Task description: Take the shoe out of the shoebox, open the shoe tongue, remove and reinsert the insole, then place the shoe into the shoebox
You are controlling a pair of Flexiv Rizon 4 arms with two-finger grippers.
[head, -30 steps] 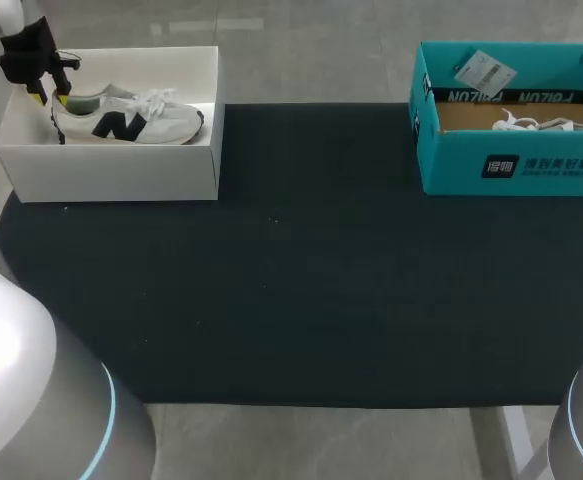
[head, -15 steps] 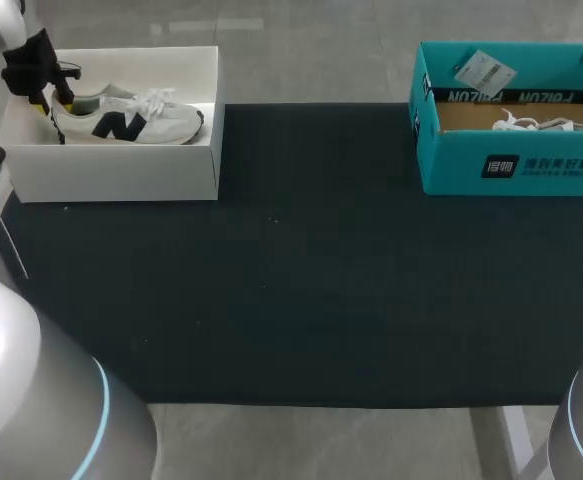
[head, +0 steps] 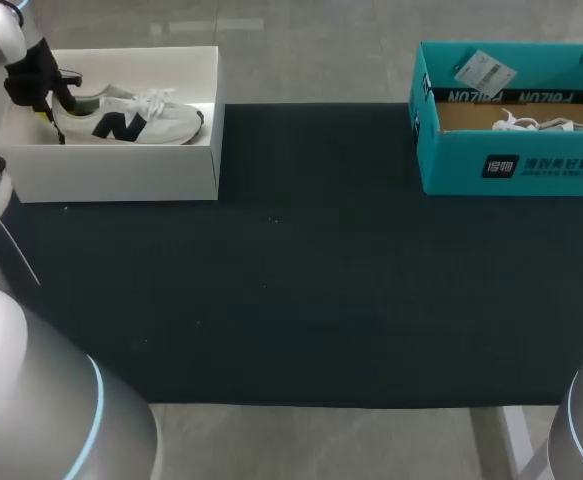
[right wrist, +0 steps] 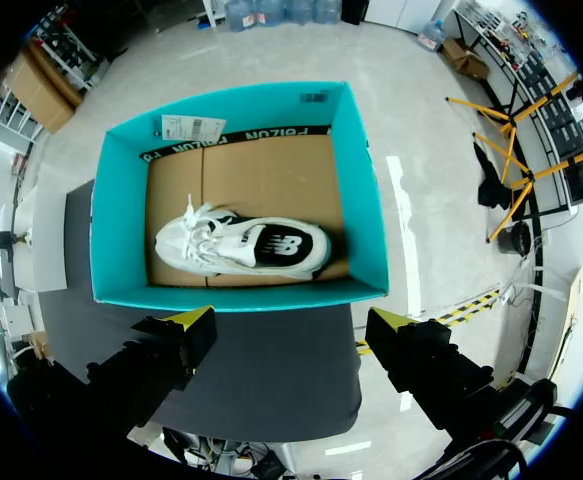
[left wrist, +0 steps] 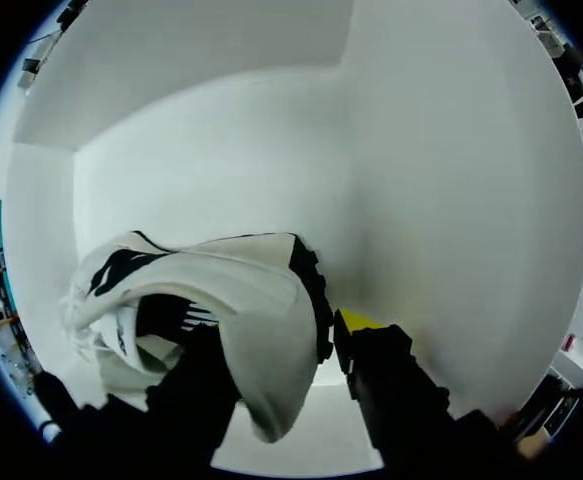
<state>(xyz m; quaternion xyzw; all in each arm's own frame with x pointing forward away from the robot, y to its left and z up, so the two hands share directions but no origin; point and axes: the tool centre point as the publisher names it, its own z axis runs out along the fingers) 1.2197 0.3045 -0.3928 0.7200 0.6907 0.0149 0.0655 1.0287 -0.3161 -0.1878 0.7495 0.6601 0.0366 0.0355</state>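
White cardboard shoebox (head: 121,170) sits at the far left of the dark mat (head: 301,270). Grey-white sneaker with a black N (head: 131,122) is inside it, heel toward the outer end. Left gripper (head: 51,103) is down in the box at that heel (left wrist: 271,340), straddling the collar. Can't tell whether it's clamped on or just around it.

My read: the shoe is light and the upper is soft and will crease. The heel counter is the stiffest part, so pinching across the collar there is the right hold. Expect the toe to droop on lift. The rubber sole is grippy and could drag on the box wall. Loose laces may snag. The tongue is floppy and the insole is likely thin foam that bends, so take it by an edge.

Far right: teal cardboard shoebox (head: 511,165) with a white lace-up sneaker (right wrist: 241,245) on its floor. Right gripper (right wrist: 291,325) hangs above, just outside one long wall of that box. It is spread wide, holding nothing, well clear of the shoe.
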